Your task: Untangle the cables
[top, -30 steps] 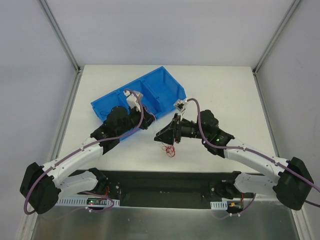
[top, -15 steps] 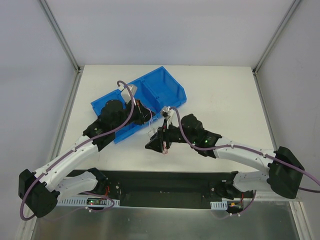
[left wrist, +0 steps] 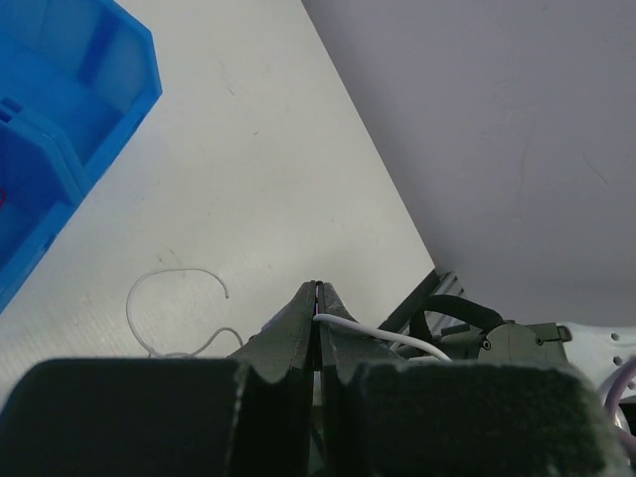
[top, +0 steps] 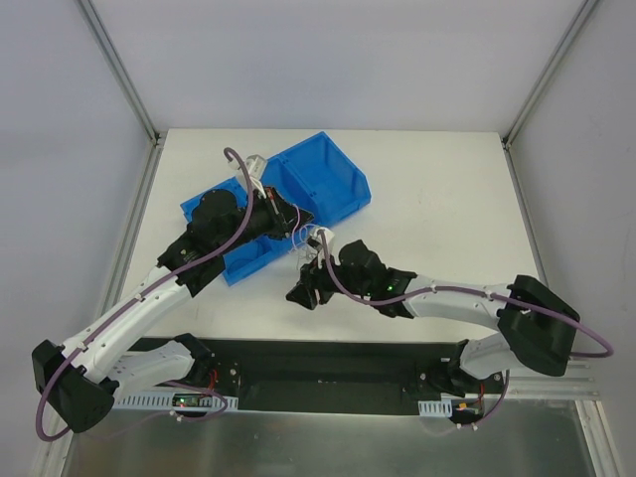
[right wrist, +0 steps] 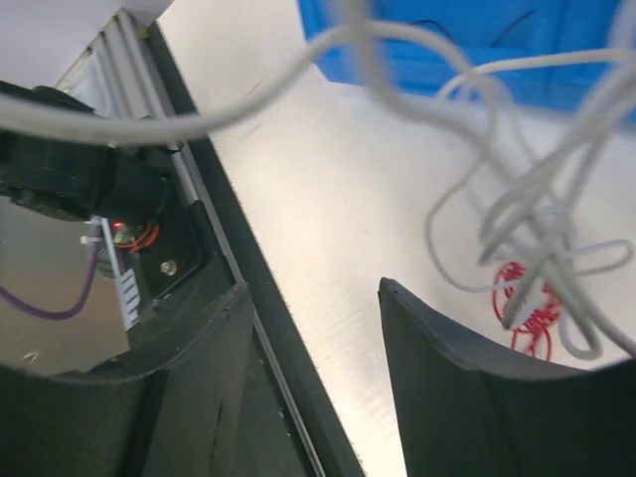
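I'm pinching a white wire (left wrist: 363, 331) in my clenched left gripper (left wrist: 318, 298), lifting it above the table (left wrist: 258, 169). My right gripper (right wrist: 313, 328) is gaping beside the dangling white tangle (right wrist: 527, 229), red wire (right wrist: 527, 303) below. Next: grab a loop, pull apart.

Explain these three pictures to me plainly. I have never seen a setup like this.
Two robot arms are bolted at the near edge of a white table. The overhead picture comes from a fixed camera above them; the other two come from cameras on each wrist. A blue bin sits on the table. The left gripper is shut on a thin white wire, lifted off the table. The right gripper stands open with nothing between its fingers; white wires dangle in front of it, and a small red wire lies on the table below.
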`<state>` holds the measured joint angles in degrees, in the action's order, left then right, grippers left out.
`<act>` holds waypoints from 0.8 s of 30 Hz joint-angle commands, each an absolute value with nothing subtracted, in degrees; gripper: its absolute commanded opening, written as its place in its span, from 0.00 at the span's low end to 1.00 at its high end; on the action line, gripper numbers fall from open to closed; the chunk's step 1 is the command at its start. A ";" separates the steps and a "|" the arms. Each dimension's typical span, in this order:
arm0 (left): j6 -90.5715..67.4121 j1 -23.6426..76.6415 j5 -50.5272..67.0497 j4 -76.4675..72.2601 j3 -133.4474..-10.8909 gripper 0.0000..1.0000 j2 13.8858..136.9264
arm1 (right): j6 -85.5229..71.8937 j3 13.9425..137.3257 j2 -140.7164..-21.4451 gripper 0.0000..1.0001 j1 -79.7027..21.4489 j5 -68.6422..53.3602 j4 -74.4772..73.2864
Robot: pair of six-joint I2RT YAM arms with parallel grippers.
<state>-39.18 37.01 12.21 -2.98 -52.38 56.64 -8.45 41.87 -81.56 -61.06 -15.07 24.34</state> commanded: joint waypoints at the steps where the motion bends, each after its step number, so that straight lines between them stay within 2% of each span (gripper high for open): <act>1: -41.22 36.30 15.29 -3.60 -55.19 0.00 56.42 | -5.80 38.33 -74.90 0.56 -61.08 -5.73 28.21; 6: -39.12 36.21 19.86 -3.69 -55.63 0.00 56.25 | -7.90 30.34 -61.73 0.64 -59.16 7.36 25.41; 8: -38.15 36.21 21.53 -3.95 -55.46 0.00 55.90 | -9.49 27.35 -56.45 0.70 -57.66 10.45 23.56; 10: -37.62 36.21 23.11 -4.48 -55.28 0.00 55.72 | -9.15 25.49 -52.84 0.77 -56.69 8.80 22.94; 12: -37.79 36.21 25.04 -5.18 -55.20 0.00 56.42 | -8.00 26.10 -51.07 0.78 -56.60 6.52 21.72; 16: -39.02 36.21 28.12 -5.89 -55.46 0.00 58.53 | -7.82 30.49 -50.62 0.79 -56.69 5.10 19.87; 20: -40.60 36.21 29.88 -7.55 -55.37 0.00 60.82 | -8.52 39.09 -57.55 0.80 -56.78 2.81 17.15; 22: -41.22 36.30 30.58 -8.43 -55.63 0.00 61.35 | -9.84 41.48 -62.20 0.78 -56.69 5.35 16.18; 24: -41.48 36.30 30.67 -8.96 -55.98 0.00 61.35 | -10.46 41.58 -65.73 0.71 -56.78 4.32 18.44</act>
